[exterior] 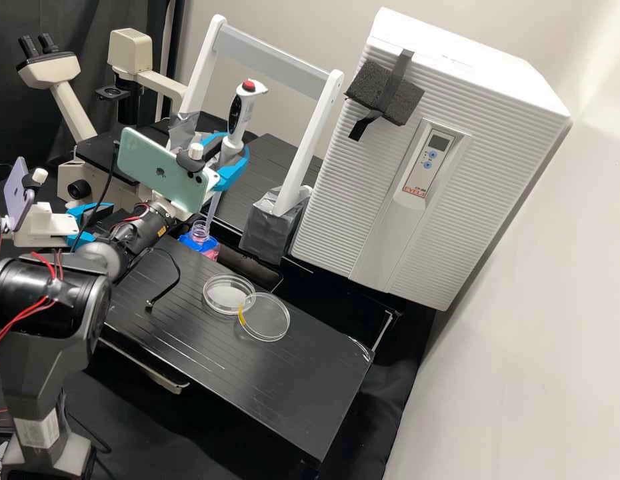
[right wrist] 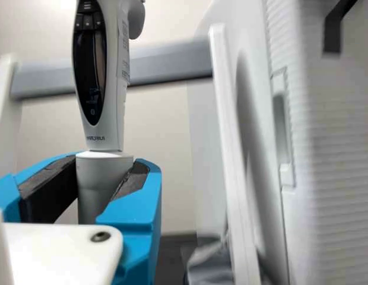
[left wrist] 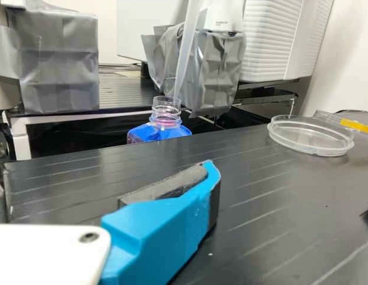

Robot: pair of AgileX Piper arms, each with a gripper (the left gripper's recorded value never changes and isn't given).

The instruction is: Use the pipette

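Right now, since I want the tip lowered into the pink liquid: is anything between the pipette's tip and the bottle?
Nothing visible. The bottle stands uncapped, and the right gripper holds the pipette with its tip at the open mouth. The petri dishes lie aside on the bench.

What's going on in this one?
The right gripper is shut on the pipette and holds it upright, with its long tip at the mouth of the open bottle of pink liquid. The left gripper sits low at the black platform. A clear petri dish and its lid lie side by side on that platform.
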